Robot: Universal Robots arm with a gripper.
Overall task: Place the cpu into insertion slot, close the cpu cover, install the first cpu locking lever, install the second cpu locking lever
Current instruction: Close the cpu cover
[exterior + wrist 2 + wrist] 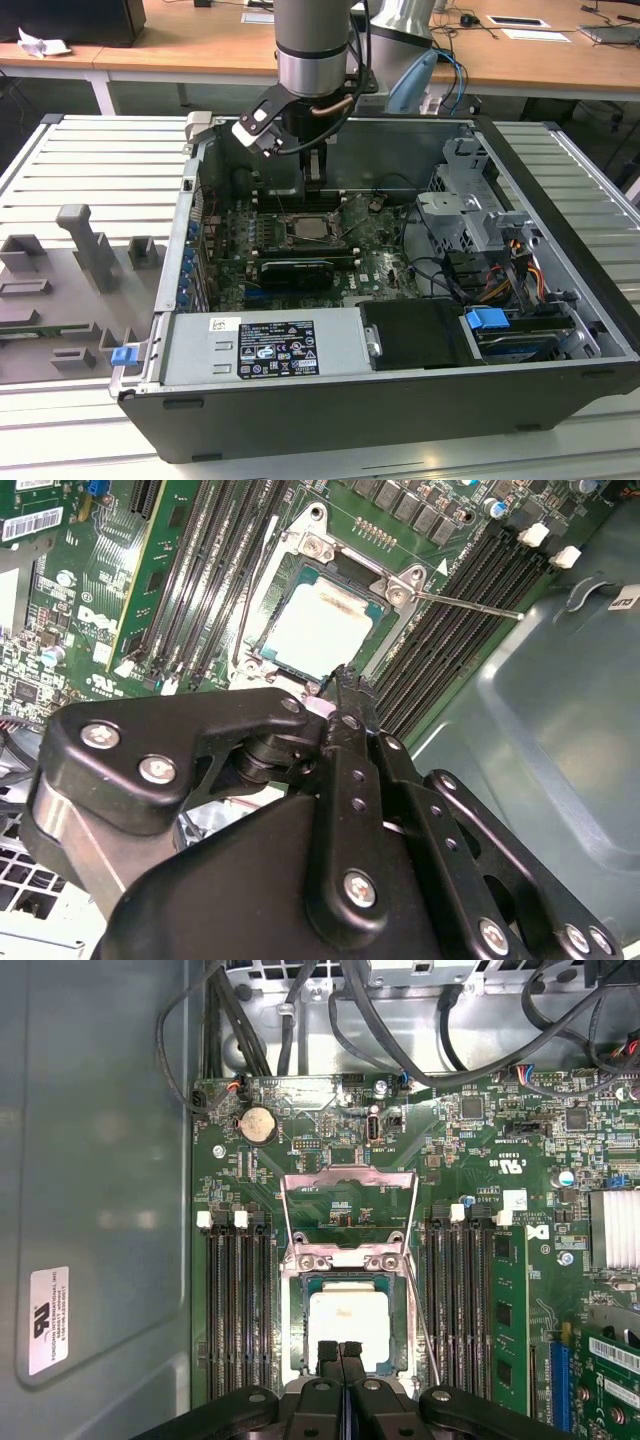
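Since the cpu (347, 1322) already sits in the insertion slot (293, 1320), you're at the cpu cover (350, 1176), swung open; the gripper (341, 1350), fingers together and empty, likely must tip it down

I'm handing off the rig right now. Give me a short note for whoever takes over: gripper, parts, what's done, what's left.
Gripper: shut, holding nothing, above the middle of the slot. I can't tell whether it touches anything.
CPU: lying flat in the slot.
Cover: open, swung back off the slot.
Lever: one thin lever sticks out free beside the slot, unlatched. I can't make out the other lever's state.
Done: CPU placed.
Left: closing the cover, installing both levers.
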